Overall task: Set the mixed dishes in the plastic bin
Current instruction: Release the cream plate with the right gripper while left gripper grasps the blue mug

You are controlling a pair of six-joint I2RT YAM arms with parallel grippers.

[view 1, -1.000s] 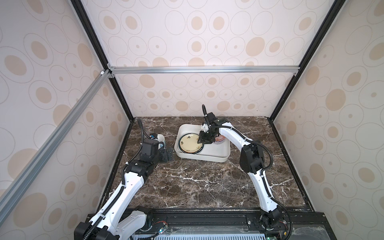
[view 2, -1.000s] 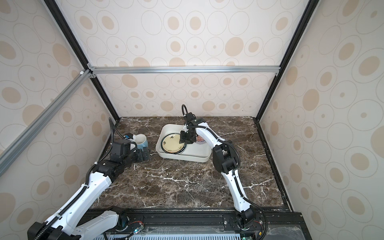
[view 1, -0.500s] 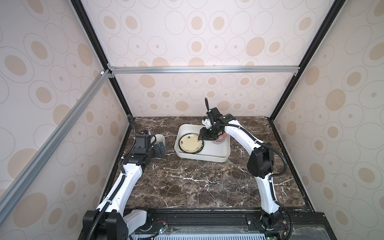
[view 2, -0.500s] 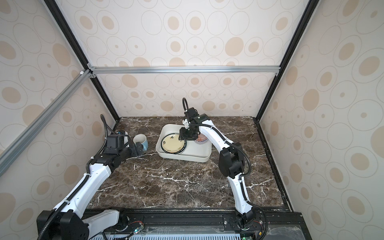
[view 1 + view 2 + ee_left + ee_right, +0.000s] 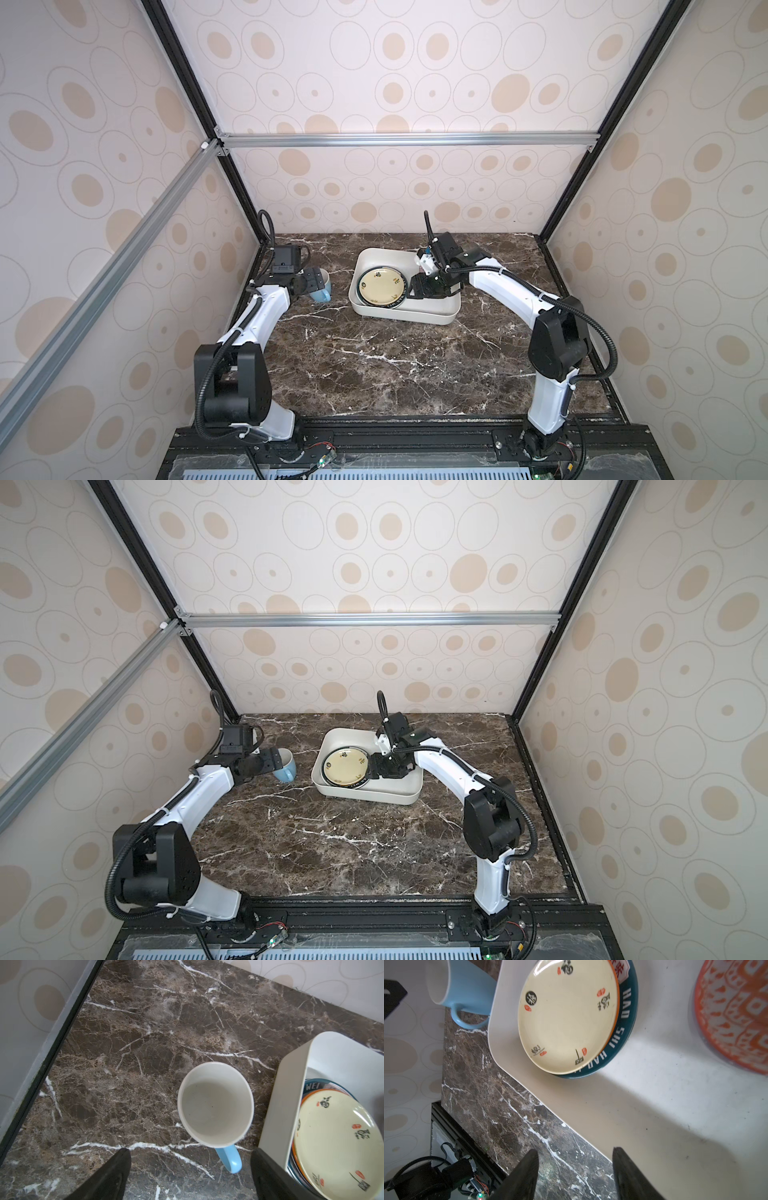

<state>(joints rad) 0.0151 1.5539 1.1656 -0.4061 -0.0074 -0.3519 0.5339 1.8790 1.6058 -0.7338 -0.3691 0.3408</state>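
Mug (image 5: 215,1103) stays put while left gripper (image 5: 189,1150) shifts in beside it.

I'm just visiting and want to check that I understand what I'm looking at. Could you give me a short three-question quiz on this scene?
1. True or false: the light-blue mug already sits inside the plastic bin.
2. Which plate lies uppermost in the bin? A) a glossy black one B) the cream plate C) a plain white one
3. Fill in the blank: the left gripper, close to the mug, has its jaws ____ and holds nothing.

Key
1. False: the mug stands upright on the table, beside the bin.
2. B
3. open
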